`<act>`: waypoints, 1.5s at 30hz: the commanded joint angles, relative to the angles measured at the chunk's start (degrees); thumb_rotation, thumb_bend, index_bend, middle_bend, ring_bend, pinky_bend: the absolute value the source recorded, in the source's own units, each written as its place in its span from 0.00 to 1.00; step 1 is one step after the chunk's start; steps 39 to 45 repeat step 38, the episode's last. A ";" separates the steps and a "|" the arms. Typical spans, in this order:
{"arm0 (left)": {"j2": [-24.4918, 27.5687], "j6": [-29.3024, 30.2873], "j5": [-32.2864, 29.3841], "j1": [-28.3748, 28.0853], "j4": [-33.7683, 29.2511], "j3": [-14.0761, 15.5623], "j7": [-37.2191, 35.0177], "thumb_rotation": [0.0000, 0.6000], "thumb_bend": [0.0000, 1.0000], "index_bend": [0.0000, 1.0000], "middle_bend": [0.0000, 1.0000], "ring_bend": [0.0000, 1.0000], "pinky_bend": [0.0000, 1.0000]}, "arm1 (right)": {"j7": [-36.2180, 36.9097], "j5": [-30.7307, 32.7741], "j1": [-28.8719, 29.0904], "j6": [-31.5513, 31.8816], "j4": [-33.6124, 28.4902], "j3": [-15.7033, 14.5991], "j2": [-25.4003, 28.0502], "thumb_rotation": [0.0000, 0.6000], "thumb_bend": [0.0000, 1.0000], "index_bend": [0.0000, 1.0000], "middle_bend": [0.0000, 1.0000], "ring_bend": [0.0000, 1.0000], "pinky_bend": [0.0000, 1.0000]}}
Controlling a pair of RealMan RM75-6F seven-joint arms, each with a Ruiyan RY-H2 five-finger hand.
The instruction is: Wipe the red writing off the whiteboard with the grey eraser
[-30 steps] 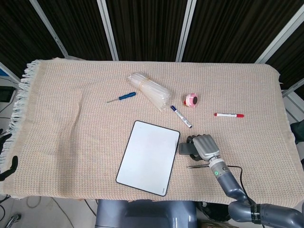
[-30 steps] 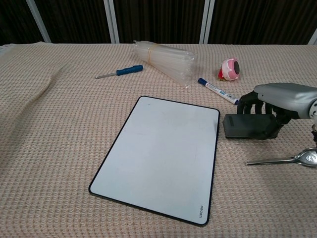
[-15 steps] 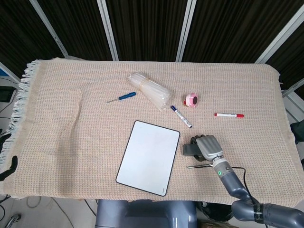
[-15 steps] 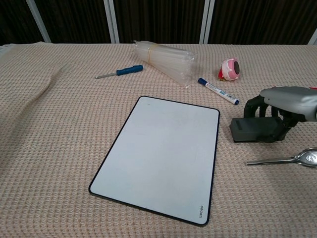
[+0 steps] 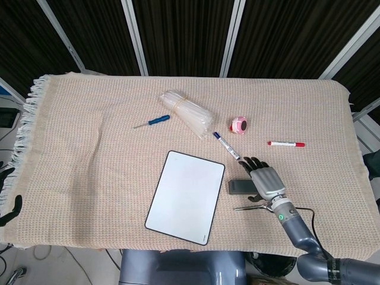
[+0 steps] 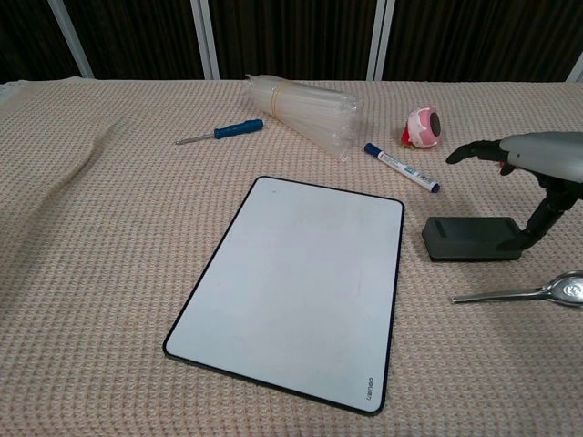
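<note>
The surface (image 5: pixel 89 136) is being covered by a beige woven cloth (image 5: pixel 309 107), on which a black-framed whiteboard (image 5: pixel 186 196), grey eraser (image 5: pixel 241 186), blue screwdriver (image 5: pixel 152 122), two markers (image 5: pixel 226 145) and a metal spoon (image 5: pixel 252 207) are lying.

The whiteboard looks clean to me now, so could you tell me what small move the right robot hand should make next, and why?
Probably lift the right robot hand straight up and draw it back. The whiteboard shows no red writing in either view, and the eraser lies flat on the cloth beside it. The fingers are spread above the eraser with only the thumb near its end, so pulling sideways might drag it.
</note>
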 commanded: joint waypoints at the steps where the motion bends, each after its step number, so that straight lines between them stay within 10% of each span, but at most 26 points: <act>1: -0.02 0.01 0.02 -0.01 -0.03 -0.02 -0.02 1.00 0.42 0.17 0.02 0.00 0.00 | 0.51 -2.83 -2.30 4.47 -3.51 0.12 3.75 1.00 0.19 0.11 0.06 0.06 0.19; 10: -0.40 -0.13 0.21 -0.17 -0.12 0.04 0.35 1.00 0.42 0.17 0.02 0.00 0.00 | 5.13 -13.17 -12.77 18.77 -10.48 -3.77 15.74 1.00 0.19 0.10 0.06 0.06 0.17; 25: -0.43 0.34 0.80 -0.16 -0.37 -0.02 -0.01 1.00 0.42 0.17 0.02 0.00 0.00 | 5.10 -20.87 -26.48 36.48 -5.98 -7.27 15.04 1.00 0.19 0.09 0.06 0.06 0.16; 45: -0.40 0.27 1.03 -0.12 -0.30 0.21 0.01 1.00 0.42 0.17 0.02 0.00 0.00 | 10.55 -22.02 -31.37 38.71 -0.74 -6.95 13.03 1.00 0.19 0.08 0.06 0.06 0.15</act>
